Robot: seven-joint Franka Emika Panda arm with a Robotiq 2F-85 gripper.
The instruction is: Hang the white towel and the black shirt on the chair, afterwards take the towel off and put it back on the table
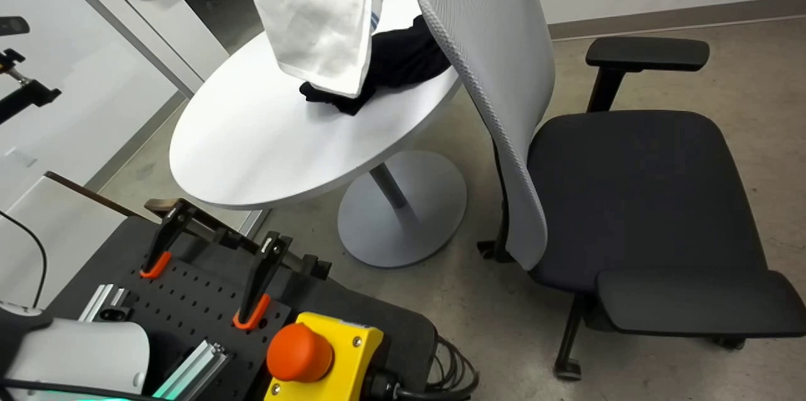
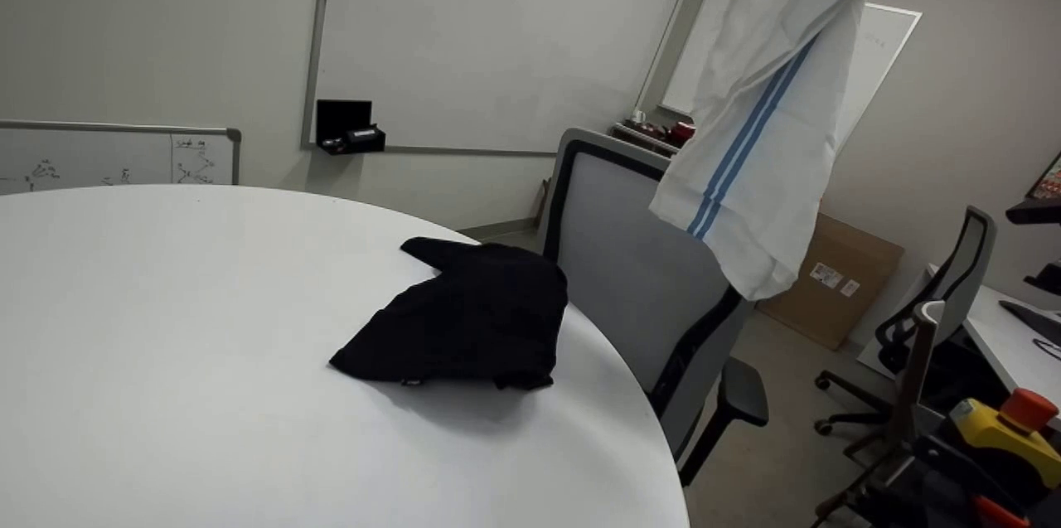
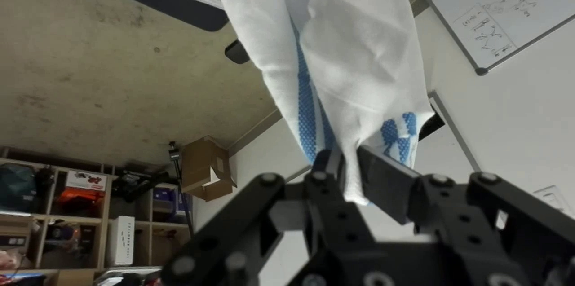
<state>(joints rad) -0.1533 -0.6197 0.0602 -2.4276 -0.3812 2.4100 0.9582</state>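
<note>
My gripper shows in the wrist view, shut on a bunched part of the white towel with blue stripes. The towel hangs down from the fingers. In both exterior views the towel hangs in the air and the gripper is out of frame above. The black shirt lies crumpled on the white round table near its chair-side edge. The grey mesh chair back stands beside that edge, with nothing visible draped on it. The shirt is hidden in the wrist view.
A black bench with orange-tipped clamps and a yellow emergency-stop box stands near the table. The chair's armrests stick out. A second chair and a cardboard box are farther back.
</note>
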